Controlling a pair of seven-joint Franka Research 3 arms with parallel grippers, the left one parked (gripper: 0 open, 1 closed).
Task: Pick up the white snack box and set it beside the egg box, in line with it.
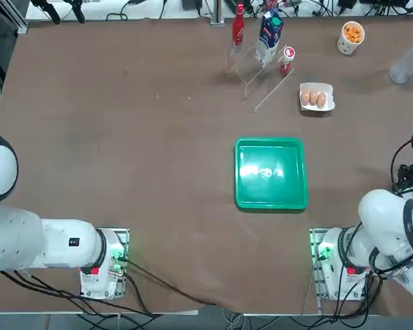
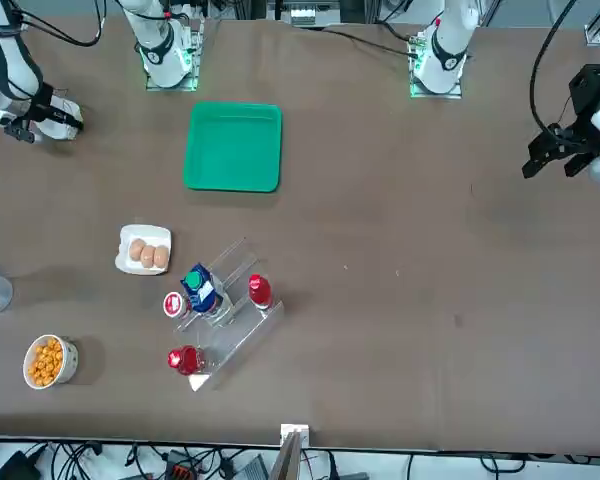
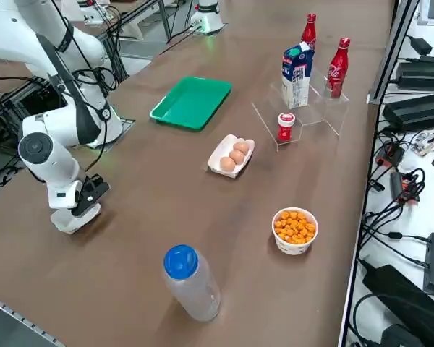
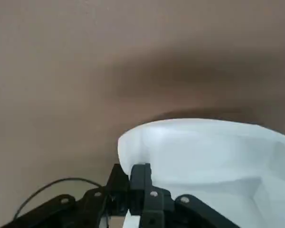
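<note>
The white snack box (image 3: 74, 219) lies on the brown table near its right edge, close to the robot's side. My right gripper (image 3: 85, 204) sits low over it, shut on the box's rim. In the wrist view the fingers (image 4: 141, 176) pinch the thin wall of the white snack box (image 4: 204, 152). From the front, the right gripper (image 2: 35, 122) and the white snack box (image 2: 68, 114) show at the far left. The egg box (image 1: 316, 97) with brown eggs sits farther out on the table, also visible as the egg box (image 3: 231, 155) (image 2: 145, 250).
A green tray (image 1: 271, 199) lies mid-table. A clear rack (image 1: 261, 82) holds red bottles, a milk carton and a small can. A cup of orange snacks (image 3: 294, 231) and a blue-capped clear bottle (image 3: 192, 283) stand near the table's right edge.
</note>
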